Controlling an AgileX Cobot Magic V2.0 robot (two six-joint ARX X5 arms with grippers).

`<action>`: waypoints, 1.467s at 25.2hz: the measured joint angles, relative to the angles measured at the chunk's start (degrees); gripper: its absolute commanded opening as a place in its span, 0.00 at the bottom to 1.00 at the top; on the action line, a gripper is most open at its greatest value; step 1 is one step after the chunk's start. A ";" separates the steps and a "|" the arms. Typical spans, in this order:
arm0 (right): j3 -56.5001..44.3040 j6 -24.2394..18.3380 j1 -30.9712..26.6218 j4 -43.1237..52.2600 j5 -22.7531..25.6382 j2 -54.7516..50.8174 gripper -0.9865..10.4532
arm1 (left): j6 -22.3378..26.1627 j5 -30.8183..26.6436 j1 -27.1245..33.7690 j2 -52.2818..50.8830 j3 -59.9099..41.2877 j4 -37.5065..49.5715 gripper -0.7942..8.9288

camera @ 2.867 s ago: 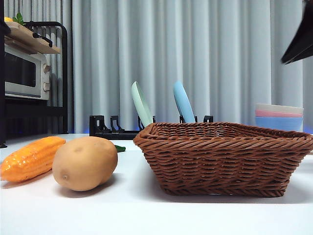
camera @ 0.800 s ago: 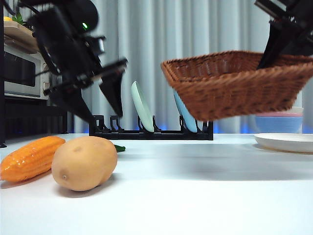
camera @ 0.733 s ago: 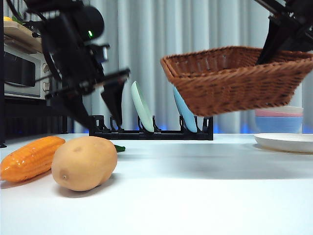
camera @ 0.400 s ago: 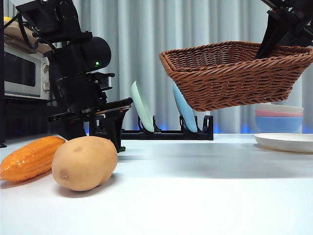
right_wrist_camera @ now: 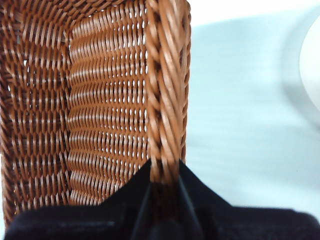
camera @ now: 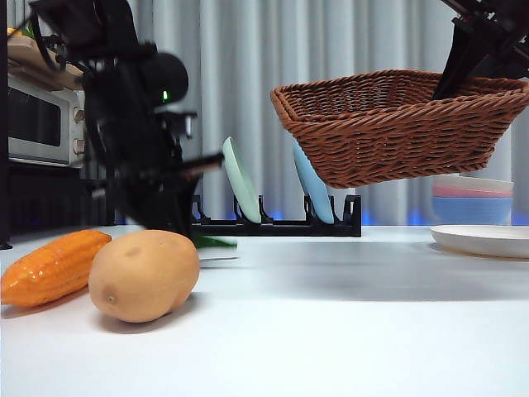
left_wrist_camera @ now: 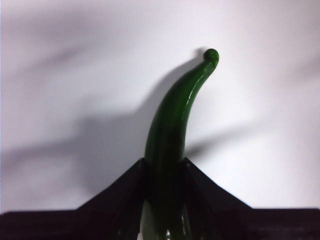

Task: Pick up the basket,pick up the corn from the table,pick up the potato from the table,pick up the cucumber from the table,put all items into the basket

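The left claw [left_wrist_camera: 165, 200] grips a slim, glossy dark-green cucumber [left_wrist_camera: 172, 120] with a curled tip. The right claw [right_wrist_camera: 165, 195] pinches the brown wicker basket [camera: 397, 124] by its rim, high above the white tabletop [camera: 347, 331]. Grey curtains [camera: 347, 41] hang behind.

brown wicker basket [camera: 397, 124] aloft at right, tilted, orange corn [camera: 51, 266] and tan potato [camera: 143, 275] touching on white table [camera: 347, 331] near left, dark-green cucumber [left_wrist_camera: 172, 135] behind them

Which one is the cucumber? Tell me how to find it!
Look at the white table, then at the fat tan potato lying beside the orange corn. Just behind them the left gripper pinches the cucumber. It is the only slim, shiny, dark green thing, curved with a little hooked tip.
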 measured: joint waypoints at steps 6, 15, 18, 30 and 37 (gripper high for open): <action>0.02 1.11 0.00 0.02 -0.17 0.48 0.07 | 0.83 0.52 0.00 -14.08 5.42 -0.07 0.07; 0.04 5.81 5.31 3.23 -6.01 6.54 0.07 | -1.92 6.25 -4.11 -25.29 10.19 0.04 0.07; 0.04 7.72 8.50 5.42 -6.12 8.04 0.07 | -3.37 6.19 -7.30 -22.53 9.70 -0.44 0.07; 0.04 11.89 12.39 8.96 -8.90 9.16 0.07 | -8.15 -5.18 -14.43 -10.47 9.33 -1.36 0.10; 0.04 12.31 11.82 10.38 -9.16 9.16 0.07 | -7.80 -4.85 -14.91 -9.20 9.51 -3.37 0.73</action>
